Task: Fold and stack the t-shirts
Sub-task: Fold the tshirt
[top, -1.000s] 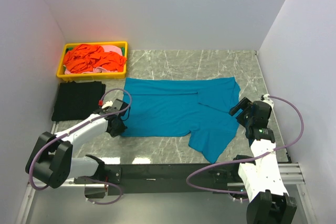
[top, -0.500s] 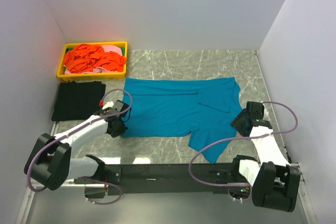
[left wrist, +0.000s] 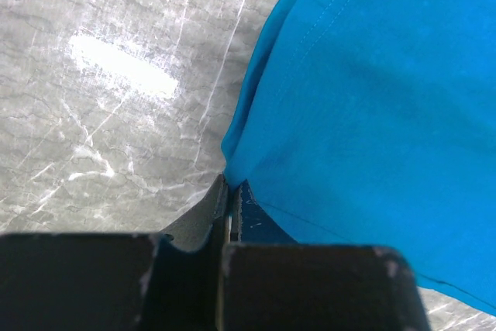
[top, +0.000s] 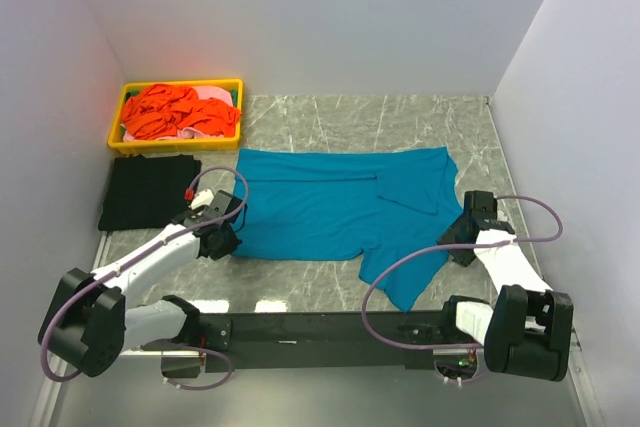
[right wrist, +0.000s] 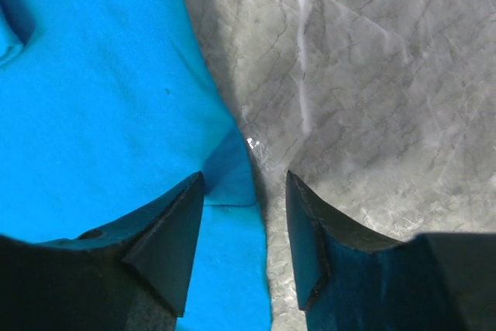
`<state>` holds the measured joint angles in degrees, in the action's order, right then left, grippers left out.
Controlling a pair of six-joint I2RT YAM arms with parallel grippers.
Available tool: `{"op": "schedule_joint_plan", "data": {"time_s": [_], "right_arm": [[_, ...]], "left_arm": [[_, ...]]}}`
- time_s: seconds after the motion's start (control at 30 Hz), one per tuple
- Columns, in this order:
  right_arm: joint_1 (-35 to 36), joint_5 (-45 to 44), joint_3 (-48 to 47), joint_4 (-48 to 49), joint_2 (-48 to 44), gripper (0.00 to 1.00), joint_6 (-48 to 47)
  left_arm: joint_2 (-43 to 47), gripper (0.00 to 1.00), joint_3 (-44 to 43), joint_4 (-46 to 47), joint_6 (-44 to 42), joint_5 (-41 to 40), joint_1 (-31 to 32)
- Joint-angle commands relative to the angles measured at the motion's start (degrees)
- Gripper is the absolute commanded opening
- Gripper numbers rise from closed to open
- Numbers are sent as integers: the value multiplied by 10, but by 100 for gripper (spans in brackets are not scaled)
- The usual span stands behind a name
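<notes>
One large teal shirt (top: 340, 212) lies spread on the grey marbled table (top: 400, 122), soft and mostly smooth, with a sleeve folded across its body. The left claw (left wrist: 230, 199) is pinched tight on the shirt's near left corner. The right claw (right wrist: 244, 191) stands partly open astride the shirt's right edge, gripping nothing. A black shirt (top: 150, 192) lies folded in a flat rectangle beside the teal one. Behind it, a yellow plastic tray (top: 180, 84) holds crumpled orange-red shirts (top: 165, 112) and some pink cloth (top: 212, 95).
</notes>
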<state>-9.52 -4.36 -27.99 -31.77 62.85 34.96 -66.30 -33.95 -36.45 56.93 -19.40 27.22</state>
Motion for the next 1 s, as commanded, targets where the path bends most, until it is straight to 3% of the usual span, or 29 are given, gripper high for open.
{"op": "schedule_joint_plan", "data": {"time_s": [0.0,0.33,0.53,0.67,0.97], "right_arm": [[4,-13,-14,-4,17,53,18],[4,5,-6,13,25,40,26],[4,7,-7,14,21,19,22],[4,-12,-20,-1,4,0,14],[4,-21,-89,-22,9,0,5]], "left_arm": [[17,1,3,1,13,-12,2],[17,1,-2,-6,14,-21,2],[22,1,-8,-9,13,-24,1],[19,1,-14,-13,4,-20,-4],[-12,1,-74,-4,-58,4,-58]]}}
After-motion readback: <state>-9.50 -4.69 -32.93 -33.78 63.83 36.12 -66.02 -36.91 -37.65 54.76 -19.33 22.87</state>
